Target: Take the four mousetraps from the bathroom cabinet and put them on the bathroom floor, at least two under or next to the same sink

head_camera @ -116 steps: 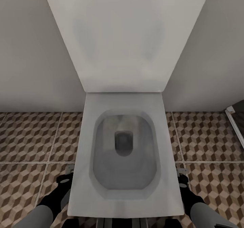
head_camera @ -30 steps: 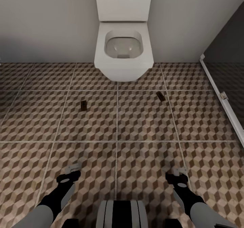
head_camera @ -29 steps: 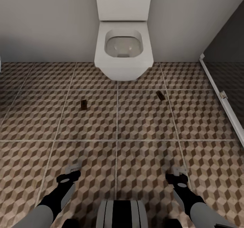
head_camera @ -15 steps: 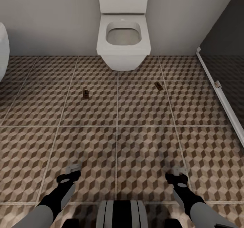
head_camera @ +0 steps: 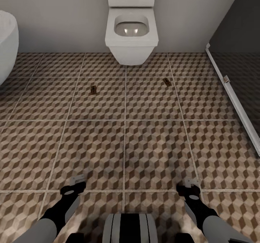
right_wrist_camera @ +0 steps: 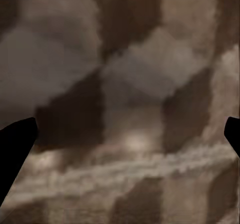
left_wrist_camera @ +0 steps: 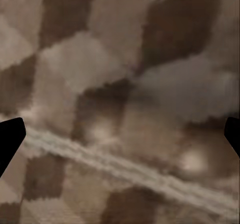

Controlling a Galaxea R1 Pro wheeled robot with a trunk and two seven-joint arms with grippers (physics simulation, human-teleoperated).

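Two mousetraps lie flat on the cube-patterned bathroom floor (head_camera: 124,145): one small dark brown board (head_camera: 93,89) left of the toilet's front, the other (head_camera: 167,81) to its right. My left gripper (head_camera: 77,181) and right gripper (head_camera: 191,182) hang low near the floor, far from both traps. In the wrist views the left gripper (left_wrist_camera: 120,134) and right gripper (right_wrist_camera: 122,139) stand open over bare tile, with nothing between the dark fingertips (left_wrist_camera: 10,139) (right_wrist_camera: 15,149). The cabinet and the sink are out of view.
A white square toilet (head_camera: 131,30) stands against the far wall. The oval bathtub's edge (head_camera: 7,44) shows at the far left. A dark glass panel (head_camera: 238,30) with a white floor rail (head_camera: 231,91) runs along the right.
The camera has backed away from the toilet, so the toilet and both traps now look farther off and the bathtub has come into view. Both arms keep their pose.
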